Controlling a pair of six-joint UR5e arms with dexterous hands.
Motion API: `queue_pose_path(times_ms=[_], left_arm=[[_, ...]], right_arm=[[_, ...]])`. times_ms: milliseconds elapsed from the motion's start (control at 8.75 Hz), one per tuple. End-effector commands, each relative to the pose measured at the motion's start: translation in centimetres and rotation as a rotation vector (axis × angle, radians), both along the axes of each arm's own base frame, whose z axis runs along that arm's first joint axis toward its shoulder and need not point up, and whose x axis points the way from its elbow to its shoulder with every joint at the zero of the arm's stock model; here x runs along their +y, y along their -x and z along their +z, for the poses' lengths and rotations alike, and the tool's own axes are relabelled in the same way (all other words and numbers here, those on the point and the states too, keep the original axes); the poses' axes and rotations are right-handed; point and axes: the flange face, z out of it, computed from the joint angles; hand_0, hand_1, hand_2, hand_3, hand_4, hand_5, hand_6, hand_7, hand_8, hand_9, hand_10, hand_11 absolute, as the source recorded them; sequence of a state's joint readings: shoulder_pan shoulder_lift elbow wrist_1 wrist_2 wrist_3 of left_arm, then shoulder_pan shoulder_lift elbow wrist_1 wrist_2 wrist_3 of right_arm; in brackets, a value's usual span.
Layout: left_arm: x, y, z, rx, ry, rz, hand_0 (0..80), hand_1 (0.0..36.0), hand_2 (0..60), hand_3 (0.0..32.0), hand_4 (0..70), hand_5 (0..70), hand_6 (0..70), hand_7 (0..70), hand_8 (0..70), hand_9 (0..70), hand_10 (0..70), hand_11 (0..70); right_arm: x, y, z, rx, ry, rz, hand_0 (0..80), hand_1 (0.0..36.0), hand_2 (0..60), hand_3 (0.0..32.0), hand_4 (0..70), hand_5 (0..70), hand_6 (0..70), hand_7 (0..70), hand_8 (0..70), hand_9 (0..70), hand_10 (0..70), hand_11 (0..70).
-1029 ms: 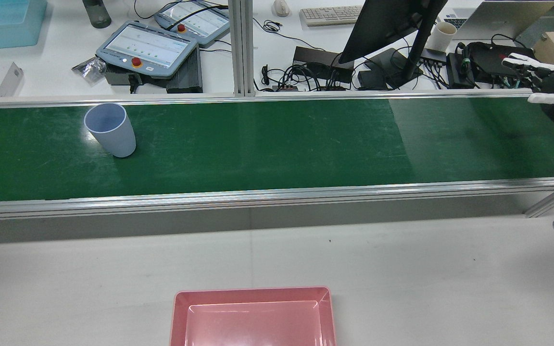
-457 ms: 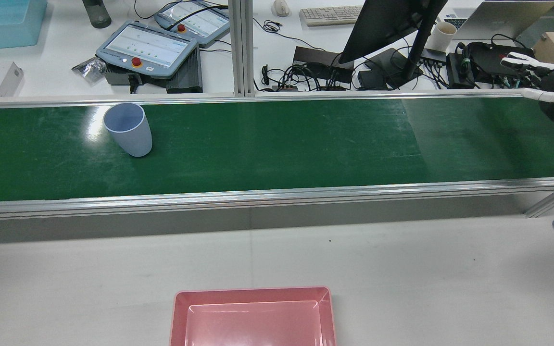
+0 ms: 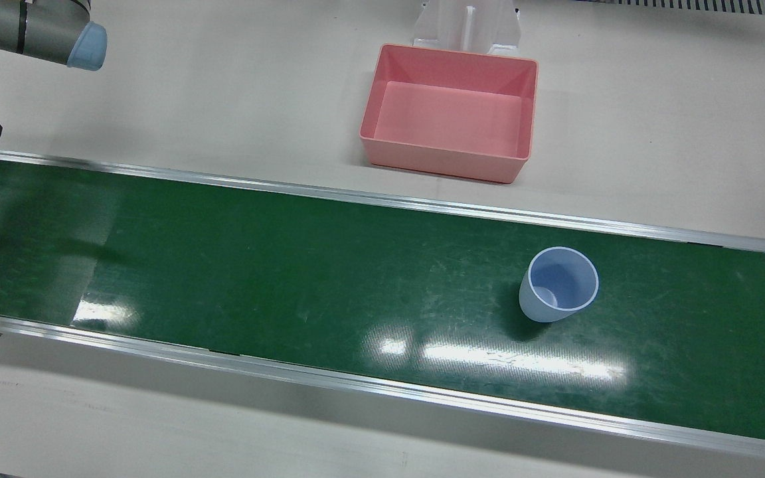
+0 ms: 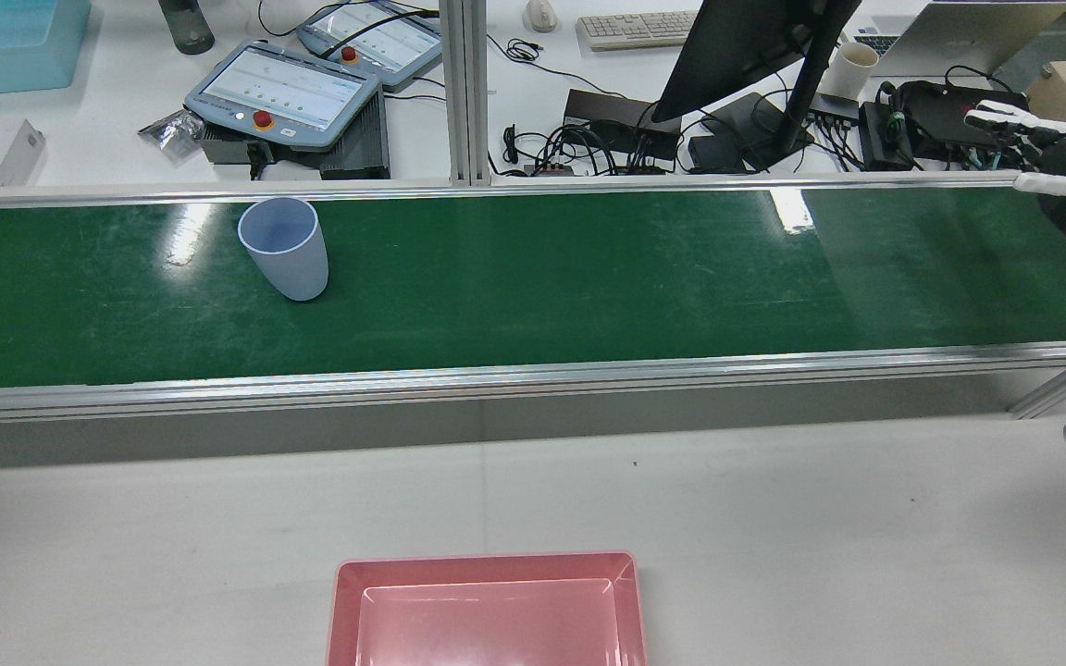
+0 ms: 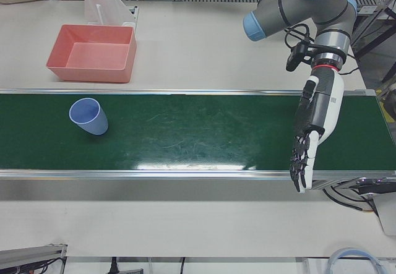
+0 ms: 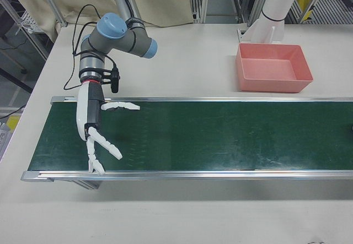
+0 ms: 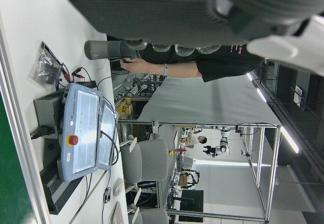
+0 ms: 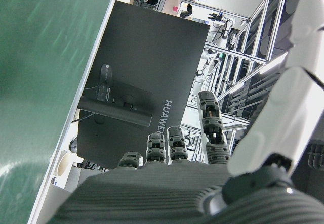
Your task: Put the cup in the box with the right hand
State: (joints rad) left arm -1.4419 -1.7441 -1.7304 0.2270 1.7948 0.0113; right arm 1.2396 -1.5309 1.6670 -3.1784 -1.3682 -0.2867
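Note:
A pale blue cup [image 4: 284, 249] stands upright on the green conveyor belt [image 4: 588, 277], about midway between its rails; it also shows in the front view [image 3: 558, 285] and the left-front view [image 5: 88, 116]. The pink box [image 4: 487, 566] sits empty on the white table on the robot's side of the belt [image 3: 445, 161] [image 6: 273, 83]. My right hand [image 6: 95, 127] hangs open over the belt's far right end [image 4: 1056, 157], fingers spread, holding nothing and far from the cup. My left hand [image 5: 312, 125] hangs over the belt's other end with fingers stretched straight, empty.
Aluminium rails [image 4: 533, 375] edge the belt. Behind it in the rear view lie two teach pendants [image 4: 285, 92], a black monitor [image 4: 737, 55], cables and a keyboard. The right arm's elbow [image 3: 37, 36] sits over the table's corner. A person shows in the left hand view [image 7: 167, 70].
The cup has travelled along the belt toward the right hand, to the right in the rear view. The right hand has barely shifted.

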Motion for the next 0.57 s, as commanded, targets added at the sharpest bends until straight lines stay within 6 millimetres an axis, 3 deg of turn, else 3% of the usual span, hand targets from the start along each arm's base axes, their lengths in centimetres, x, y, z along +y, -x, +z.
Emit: queue_pose_path(times_ms=[0,229,457], left_arm=[[0.00,0.00,0.00,-0.001,0.000,0.000,0.0,0.0,0.0,0.0,0.0,0.0,0.0,0.0,0.0,0.0,0.0,0.0],[0.00,0.00,0.00,0.001,0.000,0.000,0.0,0.0,0.0,0.0,0.0,0.0,0.0,0.0,0.0,0.0,0.0,0.0],[0.00,0.00,0.00,0.001,0.000,0.000,0.0,0.0,0.0,0.0,0.0,0.0,0.0,0.0,0.0,0.0,0.0,0.0]], right_arm=[[0.05,-0.09,-0.17,-0.002,-0.003,0.001,45.6,6.6,3.5,0.0,19.7,3.1,4.9,20.5,6.2,13.7,1.9,3.6],[0.06,0.18,-0.17,0.011,-0.005,-0.005,45.5,6.7,3.5,0.0,19.2,3.2,4.9,20.1,6.2,13.6,2.0,3.7],[0.17,0.79,0.06,0.017,-0.001,-0.015,44.9,8.0,6.8,0.0,12.3,3.4,4.5,18.5,5.0,11.8,1.7,3.6]])
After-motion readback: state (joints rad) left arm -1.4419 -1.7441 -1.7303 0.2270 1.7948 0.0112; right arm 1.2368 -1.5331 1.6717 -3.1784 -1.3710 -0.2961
